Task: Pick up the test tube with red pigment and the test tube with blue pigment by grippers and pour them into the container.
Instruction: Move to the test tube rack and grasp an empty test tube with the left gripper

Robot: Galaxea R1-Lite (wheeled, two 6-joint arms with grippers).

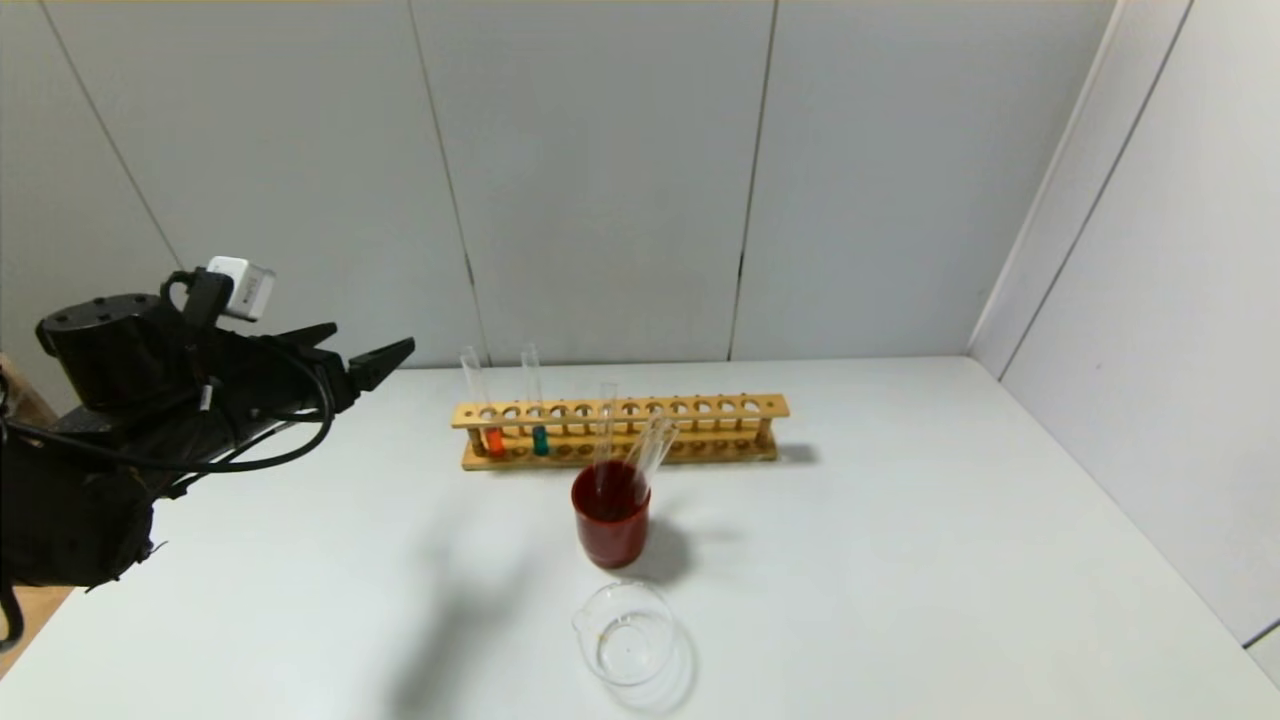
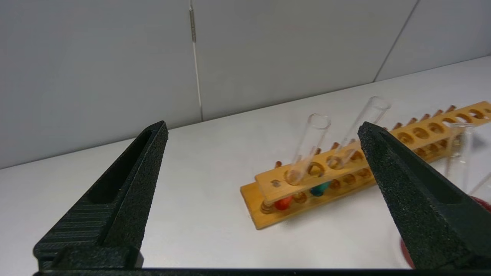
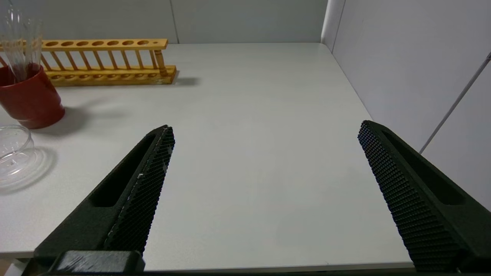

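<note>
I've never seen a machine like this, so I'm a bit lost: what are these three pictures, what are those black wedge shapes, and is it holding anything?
It is a robot with two arms, each ending in a two-fingered claw called a gripper. One picture looks down from a camera on its head; the other two come from cameras on each wrist, so the black wedges are that arm's own fingers.

The left gripper hangs open in the air to the left of the wooden rack, holding nothing. The right gripper is open too, well above the table's near edge, also holding nothing.

On the white table, the rack holds the test tube with red pigment and the test tube with blue pigment, side by side. Nearer stands a red cup of clear tubes, then the container, a low glass beaker.
</note>
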